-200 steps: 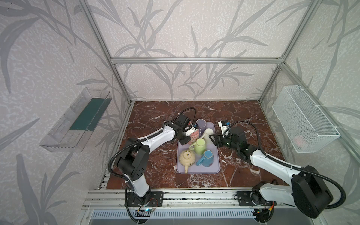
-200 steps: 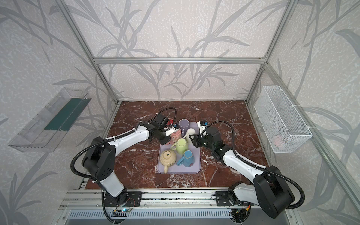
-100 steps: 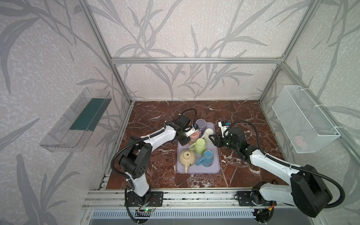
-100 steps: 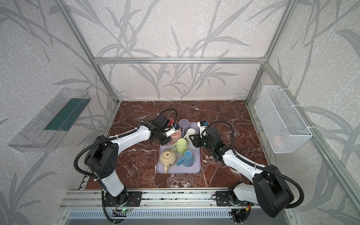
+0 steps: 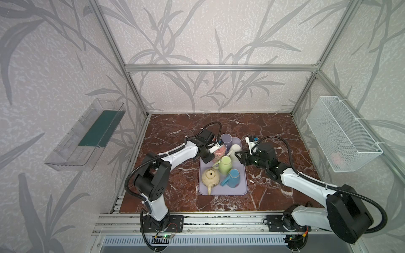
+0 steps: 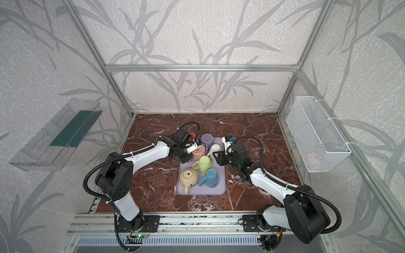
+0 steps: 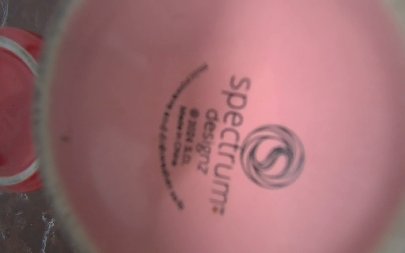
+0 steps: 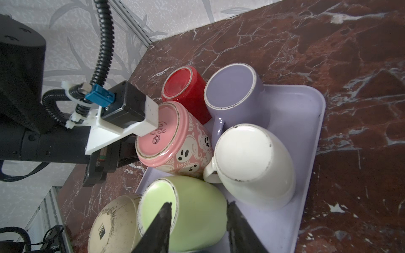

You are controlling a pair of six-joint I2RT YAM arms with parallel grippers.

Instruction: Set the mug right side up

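Left gripper (image 8: 128,154) is sitting at tilted pink mug (image 8: 175,140), grip unclear; right gripper (image 8: 198,203) is hovering open over green mug (image 8: 192,195).

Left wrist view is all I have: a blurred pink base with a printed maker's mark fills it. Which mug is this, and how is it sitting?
Observer: It's the pink mug with ghost prints, base up and tilted, within the lavender tray.
Operator: Is the left gripper closed on it?
Observer: The left gripper is right against it, but the mug hides its fingertips.
Operator: And the other arm?
Observer: The right gripper hangs open by the green mug, gripping nothing.
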